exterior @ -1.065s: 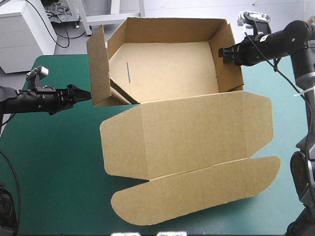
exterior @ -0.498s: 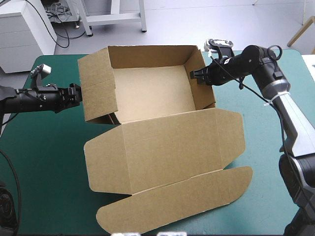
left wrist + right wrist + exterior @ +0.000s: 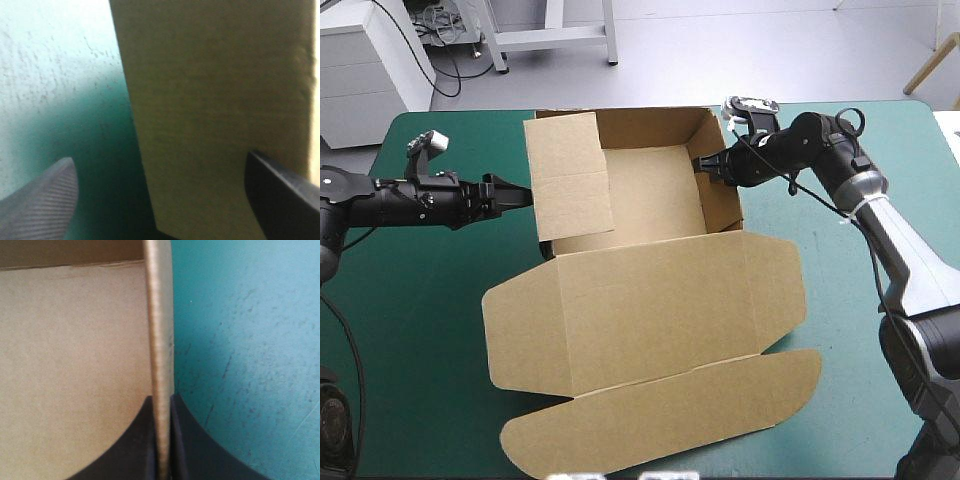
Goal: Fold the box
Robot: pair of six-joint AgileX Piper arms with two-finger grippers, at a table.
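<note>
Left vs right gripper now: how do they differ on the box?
Left gripper is open, fingers apart with the board of the left flap in front of them; right gripper is shut on the box at its right wall. Left gripper is at the box's left side, right gripper at its right side. Both sit at the raised tray end, not over the flat lid.

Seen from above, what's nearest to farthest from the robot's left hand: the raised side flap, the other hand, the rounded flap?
1. Raised side flap: right at the left hand.
2. Right hand: across the box, gripping its other side.
3. Rounded flap: flat, nearest the table's front edge.
</note>
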